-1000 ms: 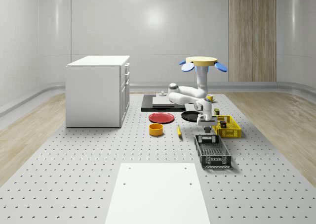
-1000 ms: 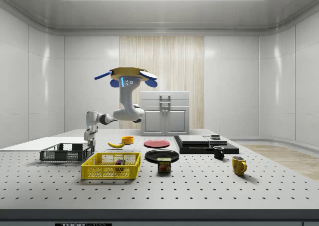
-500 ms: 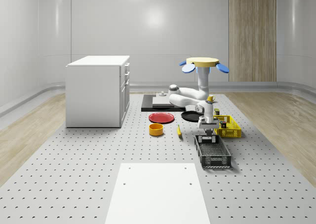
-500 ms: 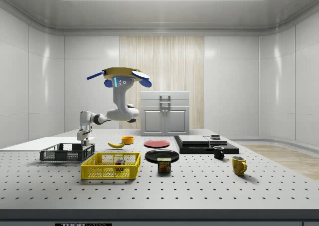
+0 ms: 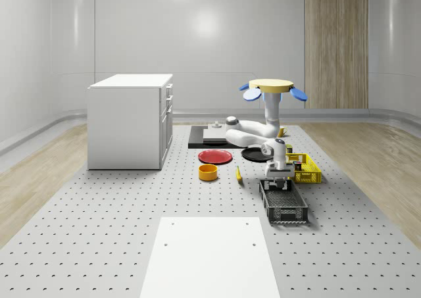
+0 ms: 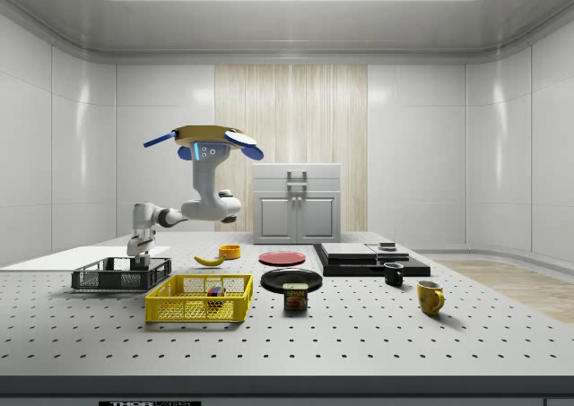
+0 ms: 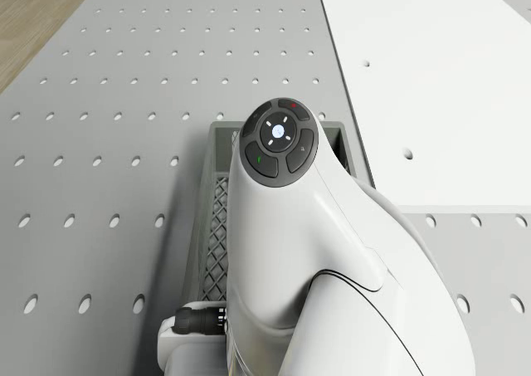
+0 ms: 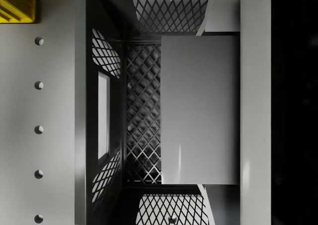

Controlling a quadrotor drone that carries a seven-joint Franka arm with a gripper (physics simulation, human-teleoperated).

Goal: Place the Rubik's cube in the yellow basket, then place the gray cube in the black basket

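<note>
Since the gray cube (image 8: 200, 110) is a plain, flat-faced block, it looks rigid and light, with smooth sides that could slip under a weak pinch. The best hold is across two opposite faces, square and near the middle (a corner grip would let it twist).

That is the hold I read from the wrist view: the pale fingers (image 8: 223, 9) seem closed against opposite sides of the cube, which hangs over the mesh floor at one end of the black basket (image 8: 80, 111). From the side, the gripper (image 6: 139, 255) sits at that basket's rim. The drone (image 6: 204, 137) hovers above the table, off to one side of the banana (image 6: 209, 260) and orange bowl (image 6: 230, 251), with its arm reaching down and out. The Rubik's cube (image 6: 213, 291) already lies in the yellow basket (image 6: 179, 309).

The table (image 5: 99, 212) is a hard gray perforated board with a white sheet (image 5: 210, 252) in front and a white cabinet (image 5: 128, 120) on it. Pale walls and a wood panel enclose the room.
</note>
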